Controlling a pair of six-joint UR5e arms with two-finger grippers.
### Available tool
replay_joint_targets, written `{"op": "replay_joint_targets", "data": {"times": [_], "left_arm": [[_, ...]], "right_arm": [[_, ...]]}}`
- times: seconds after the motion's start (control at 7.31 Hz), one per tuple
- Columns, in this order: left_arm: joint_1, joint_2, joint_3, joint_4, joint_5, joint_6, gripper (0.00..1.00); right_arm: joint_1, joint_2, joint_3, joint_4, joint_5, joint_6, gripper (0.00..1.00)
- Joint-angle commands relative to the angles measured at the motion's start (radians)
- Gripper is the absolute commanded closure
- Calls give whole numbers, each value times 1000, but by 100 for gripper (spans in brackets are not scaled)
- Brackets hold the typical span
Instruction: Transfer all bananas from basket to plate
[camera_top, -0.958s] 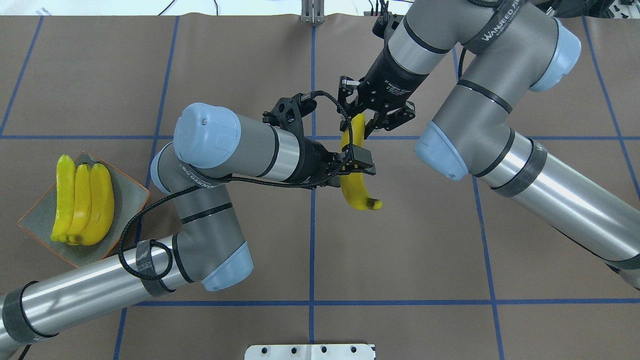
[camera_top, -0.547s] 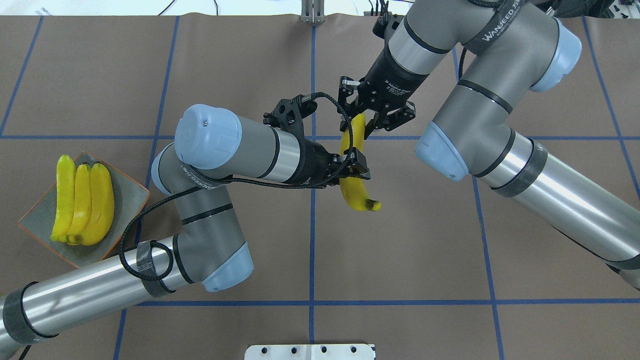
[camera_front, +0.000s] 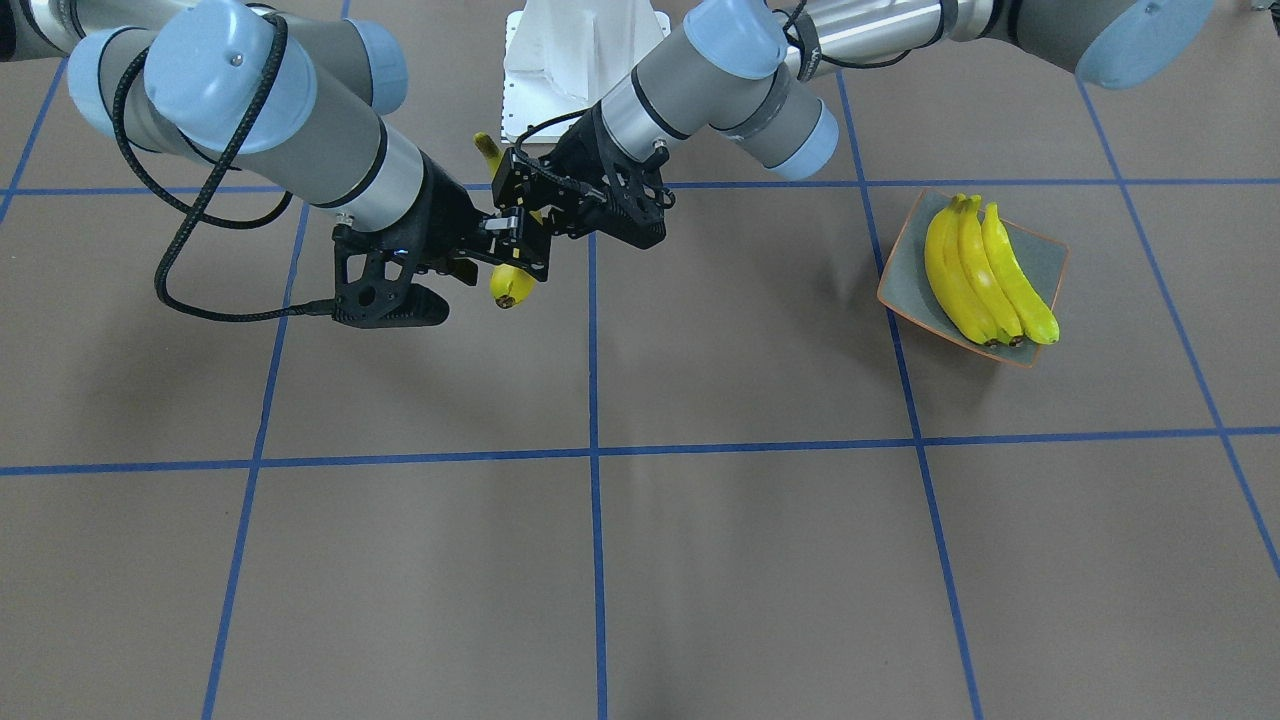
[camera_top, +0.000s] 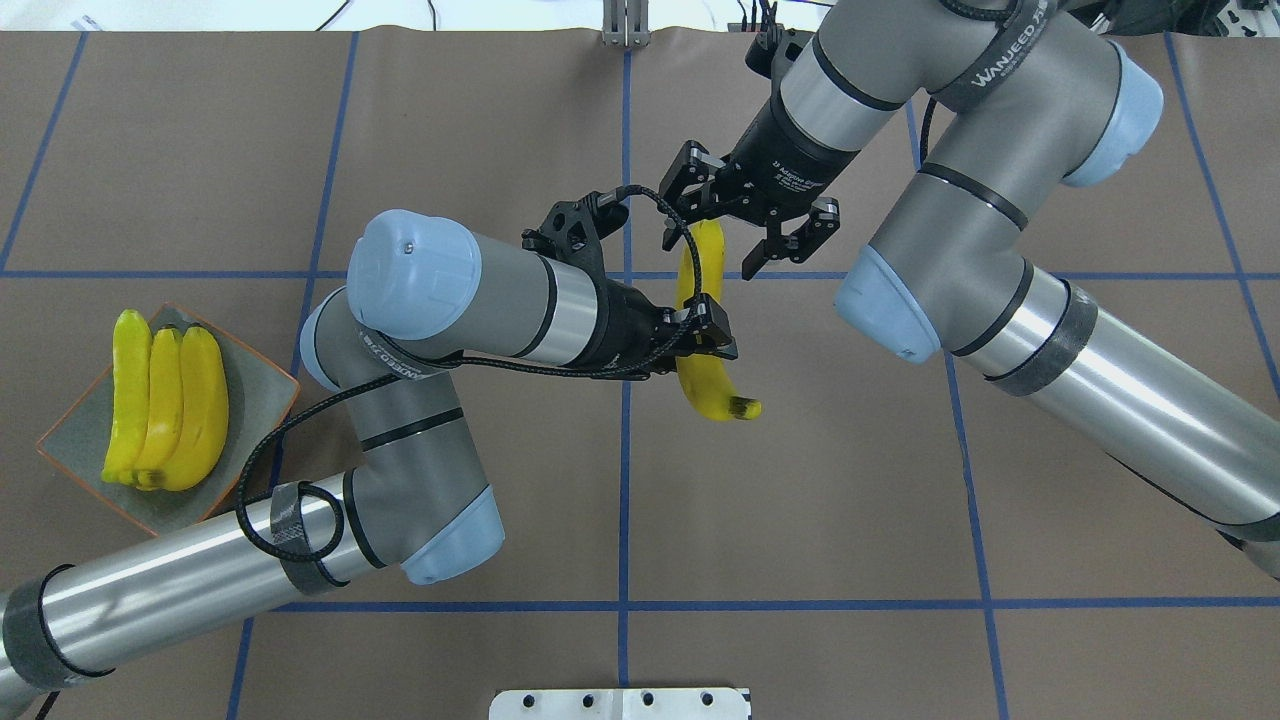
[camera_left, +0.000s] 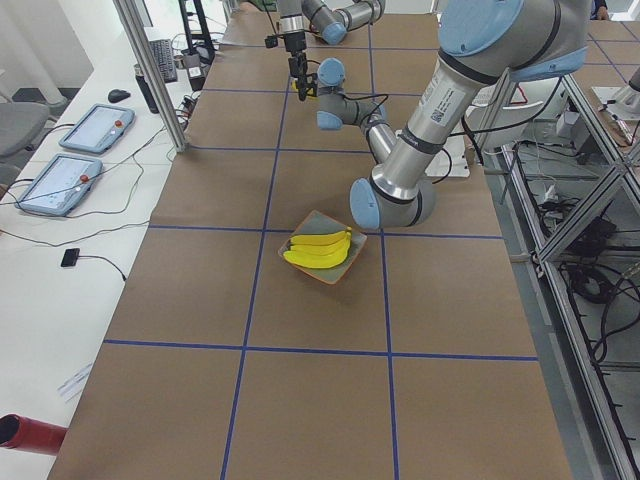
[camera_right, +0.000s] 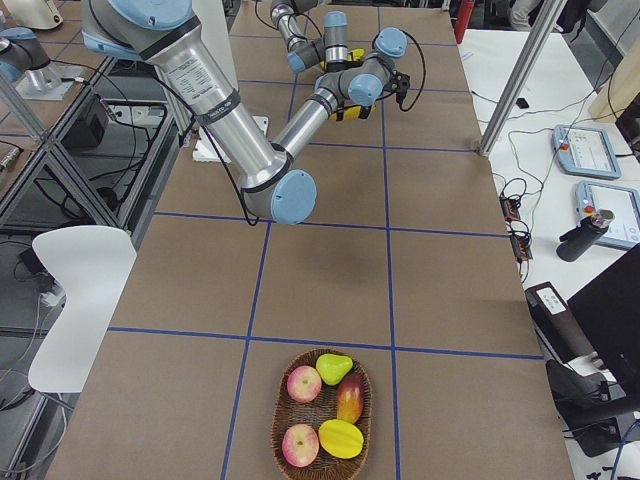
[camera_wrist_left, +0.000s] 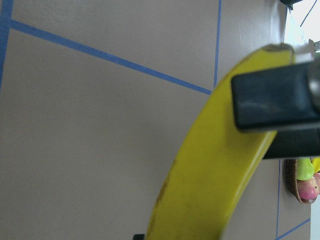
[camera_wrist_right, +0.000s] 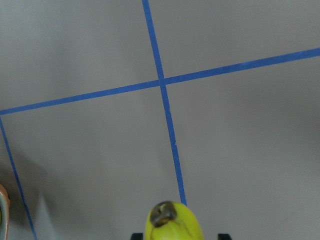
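- The banana (camera_top: 708, 385) is smooth, bright yellow and gently curved, with a dark tip. It hangs over the brown paper-covered desk (camera_top: 850, 480).
- The left tool (camera_top: 703, 330) is clenched across the banana's middle. In the wrist view, a flat dark pad (camera_wrist_left: 275, 102) presses into the skin.
- The right tool (camera_top: 712, 257) is spread wide. Its fingers stand on either side of the banana's upper end, with gaps showing from overhead.
- Three more bananas (camera_top: 170, 405) lie side by side on the square, orange-rimmed plate (camera_top: 255, 395), well apart from the left tool.
- The woven basket (camera_right: 276, 425), far from both tools, holds other fruit.
- The left tool and a cable hide the banana's middle.
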Motion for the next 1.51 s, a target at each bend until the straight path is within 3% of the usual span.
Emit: {"op": "replay_joint_targets", "data": {"times": [0.0, 0.27, 0.68, 0.96, 1.09, 1.23, 1.37], "left_arm": [[0, 4, 5, 2, 1, -3, 100], [-2, 6, 52, 0, 1, 4, 100], [-87, 67, 62, 5, -4, 7, 100], [-123, 223, -44, 9, -13, 4, 100], [-164, 318, -125, 21, -75, 1, 100], [-231, 402, -194, 53, -168, 1, 100], [-256, 497, -260, 54, -195, 1, 100]], "right_arm": [[1, 0, 1, 15, 7, 7, 0], [32, -5, 33, 24, 55, 16, 0], [176, -147, 132, 21, 73, 0, 0], [299, -276, 121, 12, 64, -137, 0], [324, -311, 86, 9, 52, -252, 0], [307, -318, 57, 9, -1, -302, 0], [275, -331, 41, 0, -66, -313, 0]]}}
